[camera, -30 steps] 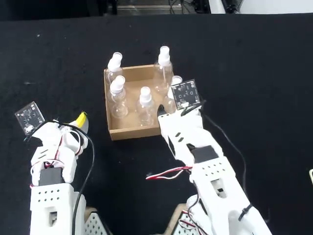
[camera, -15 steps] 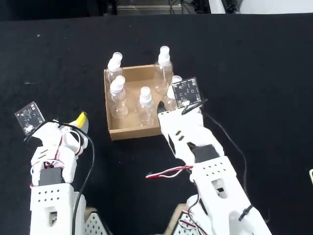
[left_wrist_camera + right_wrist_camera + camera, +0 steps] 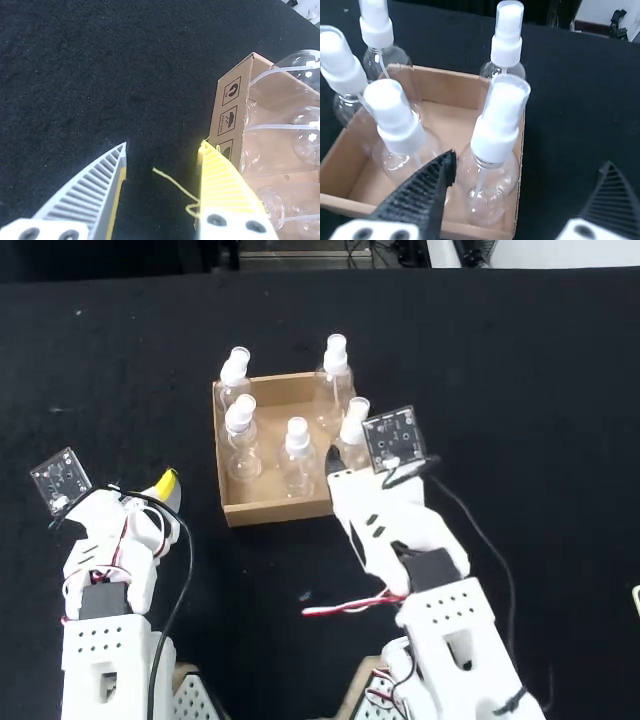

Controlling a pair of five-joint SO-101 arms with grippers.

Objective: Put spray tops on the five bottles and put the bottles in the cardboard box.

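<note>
Five clear bottles (image 3: 297, 465), each fitted with a white spray top (image 3: 500, 117), stand upright in the open cardboard box (image 3: 270, 508). Right gripper (image 3: 529, 161): jaws apart, at the box's near right corner bottle. Left gripper (image 3: 162, 145): jaws apart over the black table (image 3: 520, 360), beside the box. Over the last second the right arm has risen slightly; the left arm is unchanged.

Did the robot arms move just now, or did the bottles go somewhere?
The right arm rose a little, so the bottle in the box's near right corner shows more. Its claw is open and holds nothing. The left arm, the box and the other four bottles stayed put.
</note>
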